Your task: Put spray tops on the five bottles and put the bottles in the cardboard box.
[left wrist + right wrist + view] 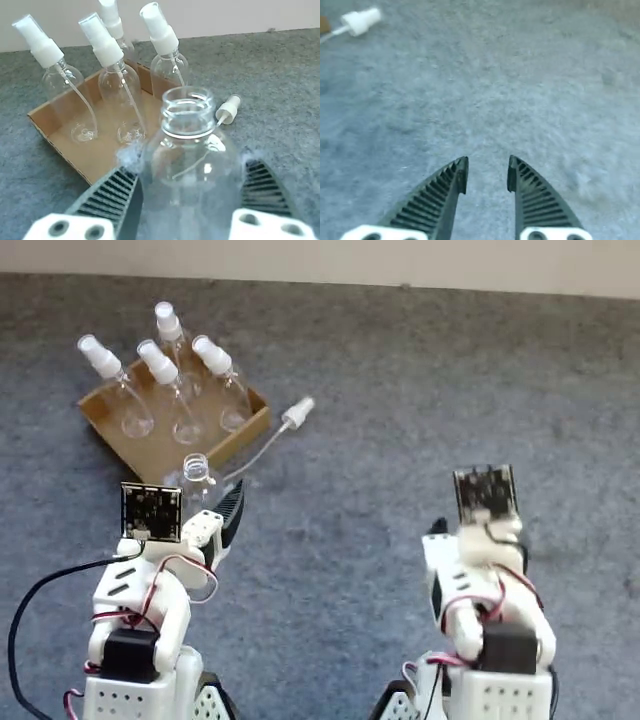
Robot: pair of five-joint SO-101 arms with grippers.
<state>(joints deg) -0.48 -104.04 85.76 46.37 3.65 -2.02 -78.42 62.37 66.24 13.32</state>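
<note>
Your left gripper clamps the uncapped bottle upright, just beside the cardboard box. Four capped bottles stand inside the box, and the loose spray top lies on the carpet just beside it. Your right gripper hangs well apart from the box, its jaws narrowly parted and holding nothing.

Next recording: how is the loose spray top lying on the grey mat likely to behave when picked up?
The spray top looks small and plastic, so it is probably light. Its thin tube curves, so it likely flexes and dangles when lifted. Being round, it may roll if nudged.
</note>
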